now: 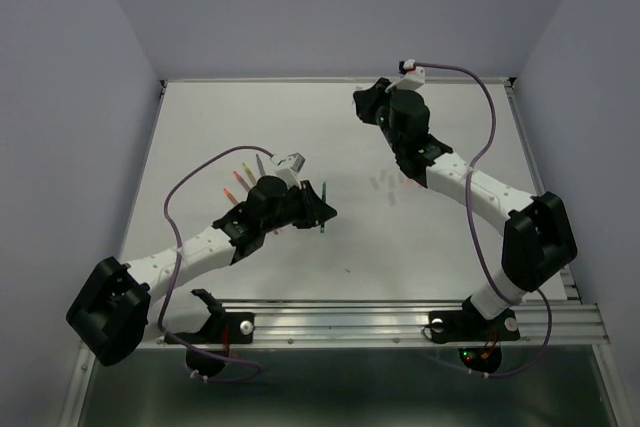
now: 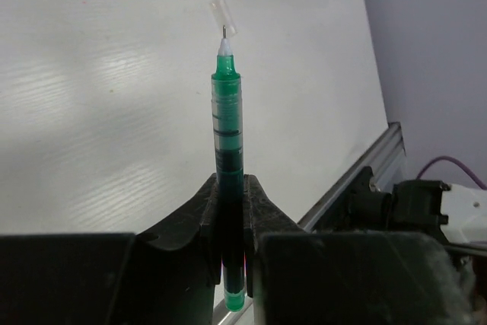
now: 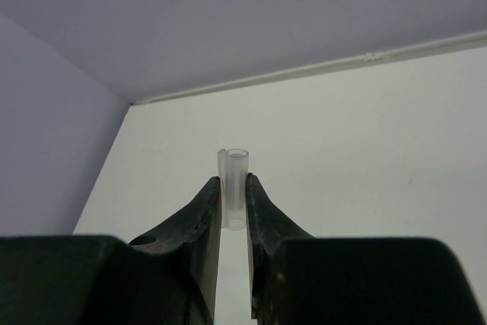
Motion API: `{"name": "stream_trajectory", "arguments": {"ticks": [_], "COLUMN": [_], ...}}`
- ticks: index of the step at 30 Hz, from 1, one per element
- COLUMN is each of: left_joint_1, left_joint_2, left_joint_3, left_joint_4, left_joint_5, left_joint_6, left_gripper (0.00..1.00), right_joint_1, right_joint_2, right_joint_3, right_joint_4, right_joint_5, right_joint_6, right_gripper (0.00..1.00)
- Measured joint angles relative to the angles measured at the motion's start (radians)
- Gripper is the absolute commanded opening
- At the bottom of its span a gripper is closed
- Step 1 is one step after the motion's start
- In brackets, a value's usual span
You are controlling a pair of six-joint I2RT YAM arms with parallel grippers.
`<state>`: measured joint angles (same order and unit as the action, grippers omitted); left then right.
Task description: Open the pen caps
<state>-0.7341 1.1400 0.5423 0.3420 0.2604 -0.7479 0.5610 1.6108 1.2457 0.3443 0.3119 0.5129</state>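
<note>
Right now the left gripper (image 2: 230, 195) is clamping its jaws on the lower barrel of a green pen (image 2: 227, 112), which is standing upright out of the fingers with its nib (image 2: 224, 32) bare and pointing away over the table (image 2: 91, 112). The right gripper (image 3: 233, 188) is pinching a clear cap (image 3: 233, 169) by its lower half, the open mouth poking up above the fingertips, well apart from the pen and close to the far edge of the table. Loose caps (image 2: 223, 14) are lying just beyond the nib, and the other pens (image 1: 243, 175) are lying beside the left wrist.

As I judge it, this pen is open and both pieces are waiting to be set down. The cap is sitting in a shallow grip, so a quick swing may be flinging it off the table. Lowering the pen nib-first risks jabbing the surface, and a low left arm could be scattering the other pens
</note>
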Motion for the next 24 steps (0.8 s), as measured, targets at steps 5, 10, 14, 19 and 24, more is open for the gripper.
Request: {"name": "stream_trajectory", "arguments": {"ticks": [5, 10, 14, 19, 24], "left_joint_1": [0.004, 0.023, 0.029, 0.029, 0.029], "left_joint_2": [0.090, 0.241, 0.353, 0.462, 0.518], "left_joint_3": [0.127, 0.255, 0.327, 0.393, 0.437], "left_joint_4": [-0.143, -0.254, -0.342, -0.440, -0.507], "left_joint_5": [-0.135, -0.217, -0.264, -0.306, -0.338], "left_joint_6": [-0.010, -0.023, -0.037, -0.051, -0.062], "left_gripper": [0.00, 0.00, 0.00, 0.00, 0.00], "right_joint_1": [0.001, 0.001, 0.001, -0.005, -0.057], "right_joint_2": [-0.065, -0.080, -0.081, -0.083, -0.067], "right_joint_3": [-0.139, -0.241, -0.312, -0.367, -0.372], "right_joint_4": [-0.080, -0.226, -0.380, -0.479, -0.505], "right_joint_5": [-0.062, -0.087, -0.069, -0.024, -0.008], "right_joint_6": [-0.031, -0.044, -0.049, -0.037, -0.023], "right_gripper": [0.01, 0.04, 0.04, 0.06, 0.06]}}
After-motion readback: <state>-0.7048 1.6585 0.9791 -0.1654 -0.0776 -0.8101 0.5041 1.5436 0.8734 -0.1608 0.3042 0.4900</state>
